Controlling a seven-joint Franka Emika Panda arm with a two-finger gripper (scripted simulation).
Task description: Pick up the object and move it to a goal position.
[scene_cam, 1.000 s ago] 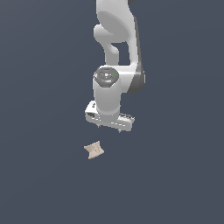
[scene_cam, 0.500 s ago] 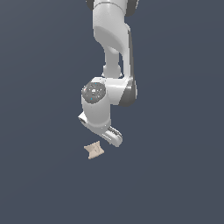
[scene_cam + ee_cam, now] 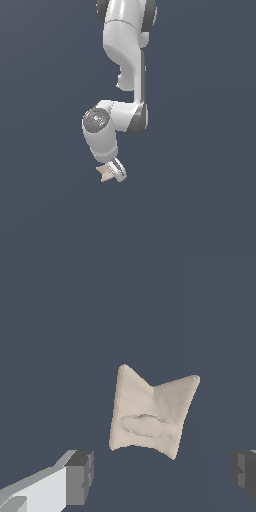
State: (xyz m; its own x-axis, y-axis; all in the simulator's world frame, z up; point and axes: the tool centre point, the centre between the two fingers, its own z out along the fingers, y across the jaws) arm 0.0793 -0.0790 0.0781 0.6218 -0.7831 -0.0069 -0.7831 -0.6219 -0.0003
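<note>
In the exterior view, the white robot arm [image 3: 125, 75] bends down low over the dark grey worktop [image 3: 200, 200]. Its gripper [image 3: 116, 171] hangs right beside the small tan bow-tie block [image 3: 104, 173]. The block lies on the worktop at about nine o'clock from the jaws, partly hidden by them.

In the wrist view, the block sits out ahead, between the two dark grey fingertips [image 3: 80, 477]. The jaws are wide apart and hold nothing.

To do this well, I think the arm should go down more, line the jaws up with the block's pinched sides, then squeeze gently.
</note>
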